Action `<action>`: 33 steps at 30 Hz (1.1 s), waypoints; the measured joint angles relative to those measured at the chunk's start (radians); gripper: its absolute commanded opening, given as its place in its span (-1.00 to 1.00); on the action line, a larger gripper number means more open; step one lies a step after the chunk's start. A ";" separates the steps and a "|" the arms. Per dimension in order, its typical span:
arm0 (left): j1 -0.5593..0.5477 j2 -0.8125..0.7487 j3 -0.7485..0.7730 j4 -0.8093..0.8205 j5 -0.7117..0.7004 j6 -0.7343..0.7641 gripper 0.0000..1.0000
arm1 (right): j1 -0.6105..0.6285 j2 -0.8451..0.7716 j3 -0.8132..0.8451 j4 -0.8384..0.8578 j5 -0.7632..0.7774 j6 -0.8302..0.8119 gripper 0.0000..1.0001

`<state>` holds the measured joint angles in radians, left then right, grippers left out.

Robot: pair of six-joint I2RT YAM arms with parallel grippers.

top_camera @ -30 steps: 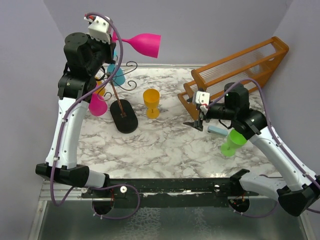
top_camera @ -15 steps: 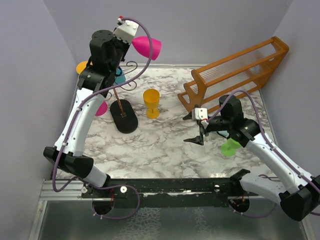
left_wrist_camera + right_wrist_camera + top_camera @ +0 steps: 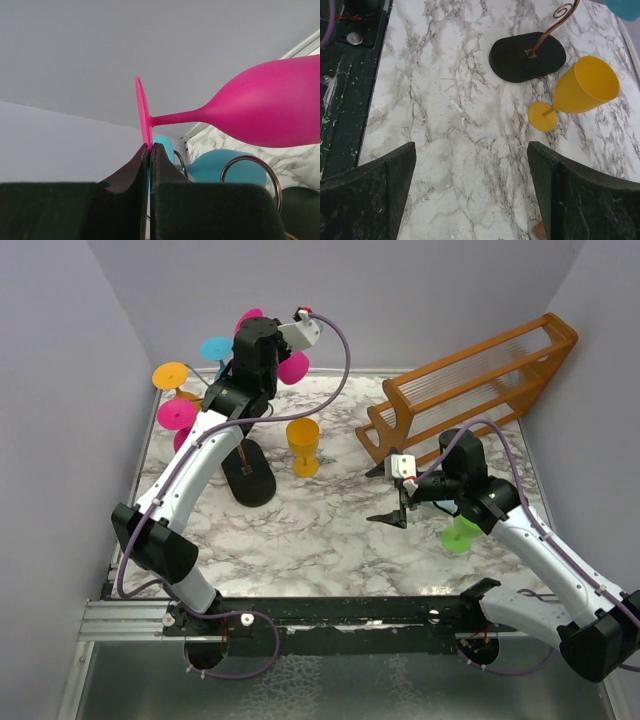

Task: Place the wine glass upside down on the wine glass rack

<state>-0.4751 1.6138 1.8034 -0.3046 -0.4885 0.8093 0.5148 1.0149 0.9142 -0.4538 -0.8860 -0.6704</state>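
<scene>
The wine glass rack (image 3: 248, 474), a thin dark wire stand on a black oval base, stands at the back left; its base also shows in the right wrist view (image 3: 527, 56). Orange (image 3: 172, 374), teal (image 3: 215, 348) and magenta (image 3: 176, 413) glasses hang on it, feet up. My left gripper (image 3: 252, 328) is raised above the rack and is shut on the foot rim of a magenta wine glass (image 3: 270, 105). The glass is held upside down, beside a teal glass (image 3: 225, 167) and a wire ring. My right gripper (image 3: 471, 147) is open and empty above the marble.
A yellow wine glass (image 3: 303, 445) stands upright right of the rack base, and shows in the right wrist view (image 3: 580, 90). A green glass (image 3: 462, 532) stands upright under my right arm. A large wooden slatted rack (image 3: 470, 385) leans at the back right.
My left arm has swung right and over the rack with the magenta glass, uncovering the hanging glasses' feet. My right arm came down a little a second ago and has since held still.
</scene>
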 measured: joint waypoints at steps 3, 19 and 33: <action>-0.003 0.011 -0.027 0.005 -0.029 0.048 -1.00 | 0.000 0.002 0.000 0.002 -0.002 0.000 0.84; -0.003 -0.040 -0.153 -0.022 -0.052 0.179 -1.00 | -0.009 0.004 -0.006 0.006 -0.002 0.003 0.84; -0.003 -0.090 -0.167 -0.094 -0.035 0.208 -1.00 | -0.029 0.004 -0.006 0.006 -0.001 0.004 0.84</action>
<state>-0.4782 1.5234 1.6363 -0.3985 -0.5240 1.0176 0.4854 1.0191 0.9077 -0.4477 -0.8871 -0.6666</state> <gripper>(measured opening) 0.019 0.918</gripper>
